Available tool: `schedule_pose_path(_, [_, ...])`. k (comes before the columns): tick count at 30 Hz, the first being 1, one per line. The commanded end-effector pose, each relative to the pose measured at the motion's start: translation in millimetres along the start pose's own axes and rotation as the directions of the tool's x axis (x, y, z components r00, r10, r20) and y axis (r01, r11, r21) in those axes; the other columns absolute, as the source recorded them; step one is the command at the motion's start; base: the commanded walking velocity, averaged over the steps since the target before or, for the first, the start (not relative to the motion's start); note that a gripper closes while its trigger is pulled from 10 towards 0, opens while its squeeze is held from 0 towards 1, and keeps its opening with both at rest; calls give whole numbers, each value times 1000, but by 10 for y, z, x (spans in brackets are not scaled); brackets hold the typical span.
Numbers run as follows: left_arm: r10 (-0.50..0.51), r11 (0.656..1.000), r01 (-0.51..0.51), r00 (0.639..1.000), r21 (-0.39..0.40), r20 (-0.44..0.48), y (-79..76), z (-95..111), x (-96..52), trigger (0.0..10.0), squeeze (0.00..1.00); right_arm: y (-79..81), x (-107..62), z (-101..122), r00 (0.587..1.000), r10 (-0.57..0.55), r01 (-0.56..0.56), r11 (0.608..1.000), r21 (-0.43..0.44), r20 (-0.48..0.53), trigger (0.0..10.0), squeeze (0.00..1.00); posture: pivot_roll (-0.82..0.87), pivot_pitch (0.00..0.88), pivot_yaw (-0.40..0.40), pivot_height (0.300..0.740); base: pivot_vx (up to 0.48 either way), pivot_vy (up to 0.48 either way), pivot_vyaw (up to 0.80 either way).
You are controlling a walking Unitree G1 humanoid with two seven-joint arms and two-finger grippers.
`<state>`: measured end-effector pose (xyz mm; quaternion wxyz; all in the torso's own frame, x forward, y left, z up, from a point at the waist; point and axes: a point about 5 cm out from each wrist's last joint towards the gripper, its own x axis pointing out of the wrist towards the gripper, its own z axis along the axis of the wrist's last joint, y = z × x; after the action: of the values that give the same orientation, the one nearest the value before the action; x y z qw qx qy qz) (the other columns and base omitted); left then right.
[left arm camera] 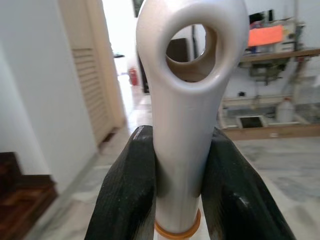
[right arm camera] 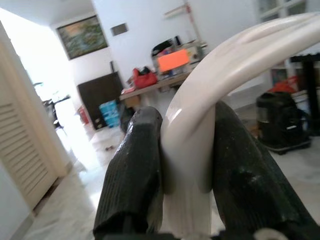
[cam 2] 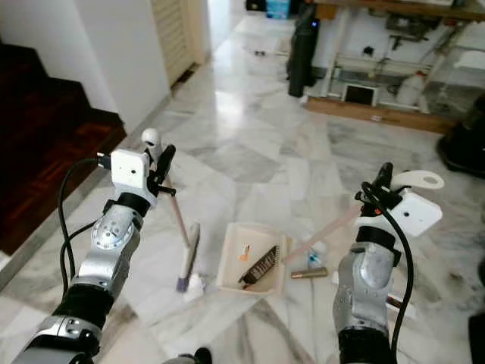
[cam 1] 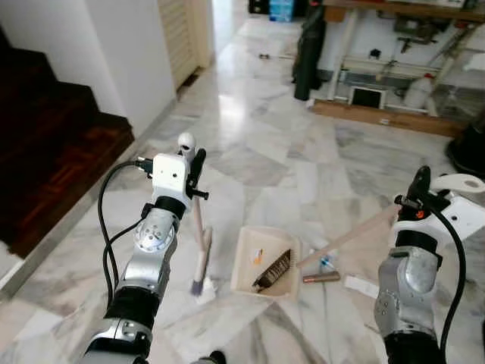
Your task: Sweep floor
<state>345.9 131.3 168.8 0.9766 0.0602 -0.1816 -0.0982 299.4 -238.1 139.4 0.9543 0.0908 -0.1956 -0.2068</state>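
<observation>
My left gripper (cam 1: pixel 195 164) is shut on the white broom handle (cam 1: pixel 186 142), just under its eyelet top. The stick slants down to the brush head (cam 1: pixel 201 267) on the marble floor. In the left wrist view both black fingers (left arm camera: pixel 127 190) press the handle (left arm camera: pixel 187 100). My right gripper (cam 1: pixel 419 187) is shut on the dustpan's white loop grip (cam 1: pixel 461 182). Its long stick runs down to the cream dustpan (cam 1: pixel 248 265), which lies beside the brush. An orange scrap and a dark comb-like piece lie in the pan. A brown tube (cam 1: pixel 322 278) and a white scrap (cam 1: pixel 360 285) lie on the floor to the pan's right.
Dark wooden stairs (cam 1: pixel 45 136) and a white wall (cam 1: pixel 129 53) close off my left. A black bag (cam 1: pixel 308 57), a wooden plank (cam 1: pixel 386 117) and a cluttered workbench (cam 1: pixel 394 45) stand at the back right. A black object (cam 1: pixel 466 148) sits at the right edge.
</observation>
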Motion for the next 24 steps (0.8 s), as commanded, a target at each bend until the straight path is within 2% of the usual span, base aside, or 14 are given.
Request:
schedule_pose_path(1, [16, 1000, -16, 999, 2, 45, 32, 62, 19, 10000, 0, 85, 82, 165, 996, 51, -51, 999, -4, 74, 10000, 0, 61, 0, -16, 740, 0, 0, 800])
schedule_pose_path(24, [2, 1000, -3, 999, 5, 38, -8, 64, 15, 10000, 0, 123, 32, 110, 997, 61, -61, 998, -2, 41, 10000, 0, 71, 37, -3, 740, 0, 0, 800])
